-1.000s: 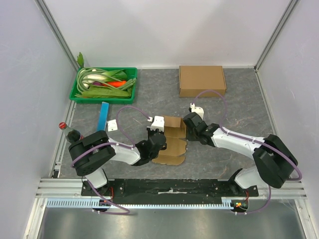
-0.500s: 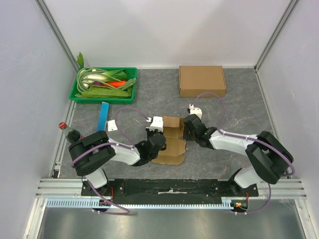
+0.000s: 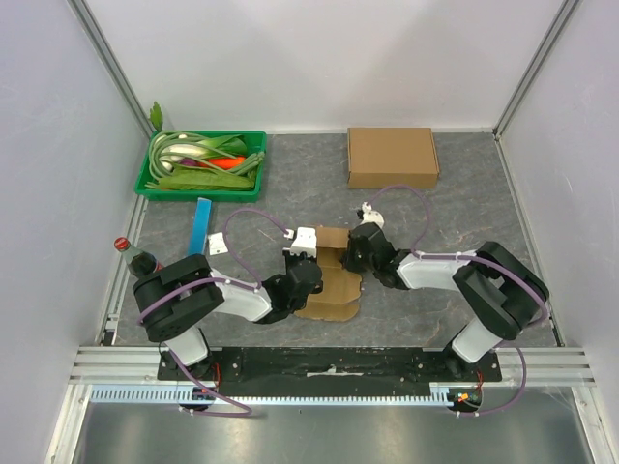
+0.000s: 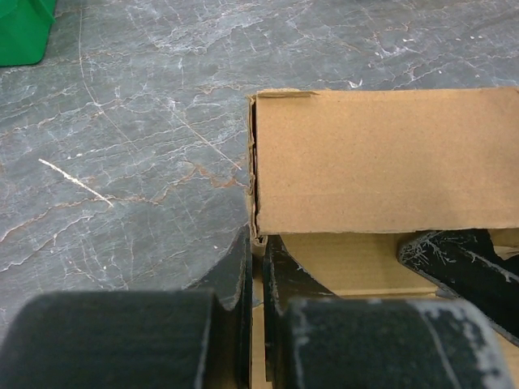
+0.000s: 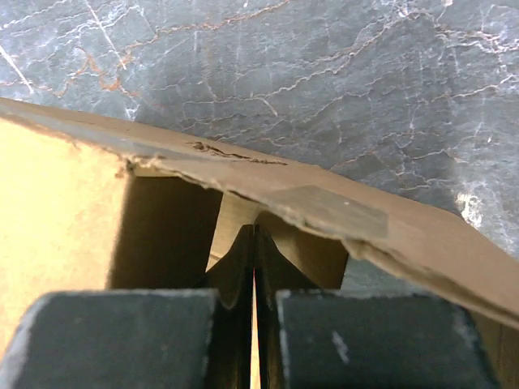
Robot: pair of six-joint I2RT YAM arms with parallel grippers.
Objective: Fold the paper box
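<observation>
Paper box (image 3: 336, 275) sits half-assembled at the centre of the top view, on the grey table (image 3: 464, 213), between the two arms. Left gripper (image 4: 257, 253): jaws nearly together, pinching the upright wall of the box at its corner; fingers (image 4: 235, 271) flank the cardboard edge. Right gripper (image 5: 254, 247): jaws pressed together beneath a raised flap inside the box, only a thin tan sliver of cardboard between them. Grippers stand at opposite sides of the box.
</observation>
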